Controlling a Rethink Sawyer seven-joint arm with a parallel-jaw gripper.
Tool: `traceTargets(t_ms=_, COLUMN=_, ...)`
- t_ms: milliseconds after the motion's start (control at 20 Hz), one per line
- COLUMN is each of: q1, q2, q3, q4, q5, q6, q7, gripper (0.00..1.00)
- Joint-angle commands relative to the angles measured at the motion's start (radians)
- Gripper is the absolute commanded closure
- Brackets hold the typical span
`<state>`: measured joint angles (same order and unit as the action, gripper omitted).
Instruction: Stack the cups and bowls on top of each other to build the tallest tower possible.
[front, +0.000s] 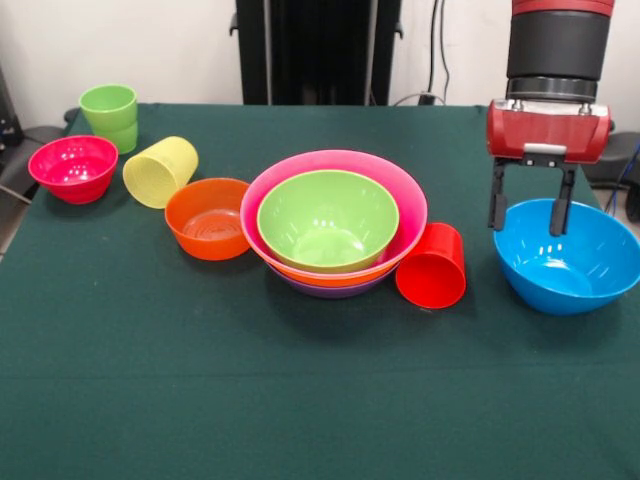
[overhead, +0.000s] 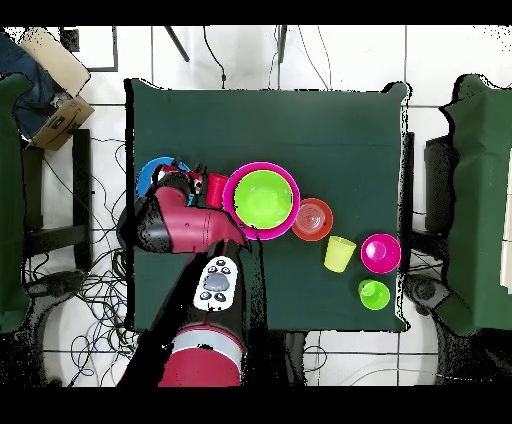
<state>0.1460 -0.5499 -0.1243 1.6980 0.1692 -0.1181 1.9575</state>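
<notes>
A dark green cloth-covered table (front: 300, 400) fills the front view, and at twelve o'clock behind it stands a tall black upright panel (front: 318, 50) against a pale wall. From overhead, a brown cardboard box (overhead: 52, 85) sits at ten o'clock off the table — loose black cables (overhead: 85, 290) trail over the white tiled floor (overhead: 330, 60) at eight o'clock.

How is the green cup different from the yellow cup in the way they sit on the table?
The green cup stands upright near the table's corner; the yellow cup lies on its side, its ribbed inside showing. The yellow cup sits between the magenta bowl and small orange bowl; the green cup stands behind them. Both are small tapered tumblers.
</notes>
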Motion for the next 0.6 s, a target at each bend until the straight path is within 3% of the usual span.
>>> traceTargets(t_ms=50, q1=0.029, q2=0.026, q3=0.018, q4=0.015, q5=-0.038, q6=0.070, q7=0.090, gripper=0.00)
traceTargets(t_ms=200, q1=0.031, q2=0.026, q3=0.012, q4=-0.004, q5=-0.055, q6=0.139, q7=0.047, gripper=0.00)
traceTargets(t_ms=450, q1=0.029, q2=0.026, q3=0.019, q4=0.024, q5=-0.035, q6=0.052, q7=0.107, gripper=0.00)
traceTargets(t_ms=600, q1=0.022, q2=0.023, q3=0.025, q4=0.028, q5=-0.038, q6=0.056, q7=0.107, gripper=0.00)
